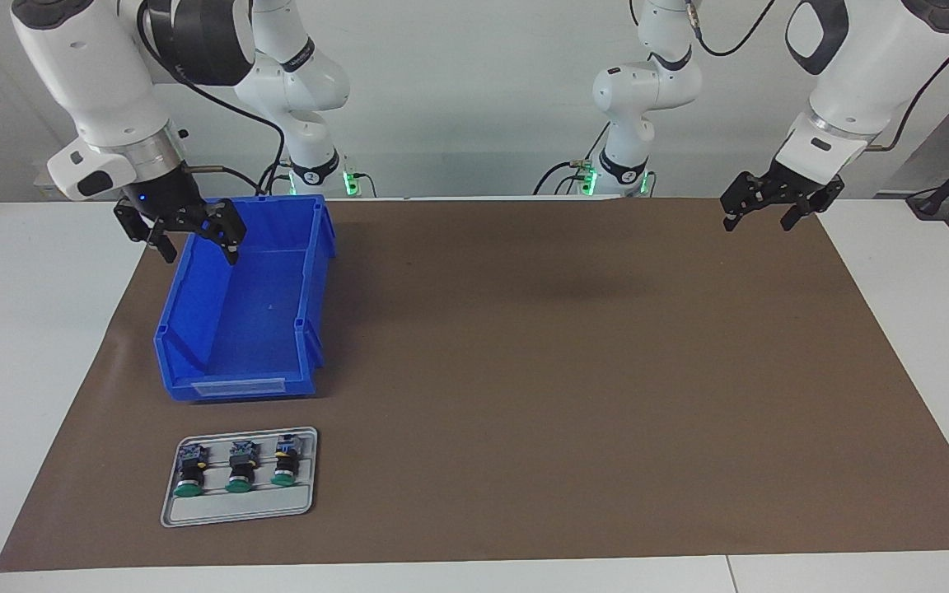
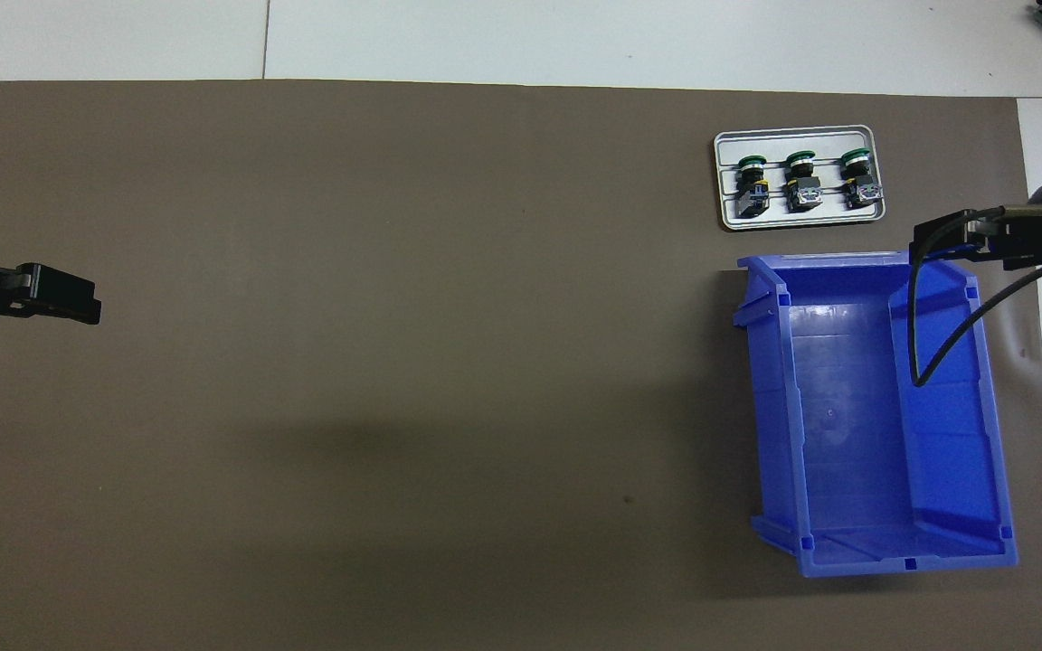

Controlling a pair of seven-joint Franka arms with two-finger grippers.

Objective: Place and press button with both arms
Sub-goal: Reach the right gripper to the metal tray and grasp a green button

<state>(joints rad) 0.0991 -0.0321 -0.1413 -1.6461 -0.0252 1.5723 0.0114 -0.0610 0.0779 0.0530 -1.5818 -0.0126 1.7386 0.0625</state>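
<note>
Buttons, three alike with green caps, lie side by side on a small grey tray (image 1: 240,511); the button (image 1: 238,469) in the middle of the row has its cap pointing away from the robots. Landmark for everything else is the blue bin (image 1: 194,329): the tray sits just beside its low open end, farther from the robots, the two apart by a narrow strip of brown mat (image 1: 565,371). Both stand at the right arm's end of the tabletop (image 1: 30,371), close to the mat's edge there. From the bin toward the left arm's end, the mat lies bare. The right gripper (image 1: 190,239) hangs over the bin's end nearest the tray, jaws spread and holding nothing. The left gripper (image 1: 771,210) hangs well apart from the bin, over the mat's end nearest its own base, jaws open and holding nothing.
</note>
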